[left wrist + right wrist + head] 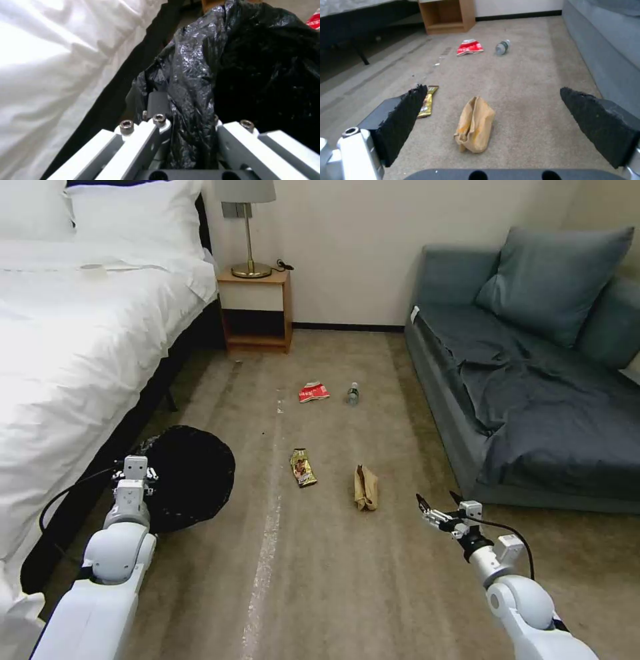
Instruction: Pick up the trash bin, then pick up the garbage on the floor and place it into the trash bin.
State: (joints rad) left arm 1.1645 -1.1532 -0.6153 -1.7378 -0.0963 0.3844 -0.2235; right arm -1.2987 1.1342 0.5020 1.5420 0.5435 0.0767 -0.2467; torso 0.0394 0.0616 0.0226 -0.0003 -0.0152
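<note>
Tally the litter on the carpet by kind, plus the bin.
Red-and-white packet: 1
Clear bottle: 1
Gold-brown snack wrapper: 1
Tan paper bag: 1
Trash bin: 1
Total: 5

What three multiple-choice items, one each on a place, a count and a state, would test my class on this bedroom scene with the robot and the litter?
1. Where does the trash bin stand?
A. beside the bed
B. on the sofa
C. on the nightstand

2. How many litter items lie on the carpet?
A. two
B. four
C. six

3. How is the right gripper?
A. shut on the bottle
B. shut on the bag
C. open, holding nothing

Answers:
1 A, it stands by the bed, at the left gripper.
2 B: red-and-white packet, bottle, snack wrapper, paper bag.
3 C, fingers spread to the right of the paper bag.
</note>
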